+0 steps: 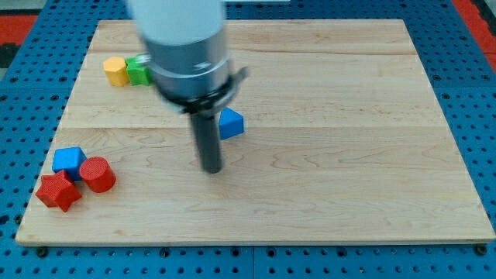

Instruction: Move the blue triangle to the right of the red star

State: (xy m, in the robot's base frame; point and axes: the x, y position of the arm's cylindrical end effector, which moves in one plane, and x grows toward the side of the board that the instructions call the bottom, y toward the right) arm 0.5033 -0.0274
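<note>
Moving tip near-left of blue triangle, apart; red star far left; no jaws, rod only.

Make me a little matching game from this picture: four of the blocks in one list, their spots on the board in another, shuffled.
Blocks:
1. blue triangle
2. yellow block
3. red star
4. red cylinder

Places:
A. view's bottom-left corner
B. view's top left, touching the green block
C. mid-board, just right of my tip
D. right of the blue cube

Pairs: 1-C, 2-B, 3-A, 4-D
</note>
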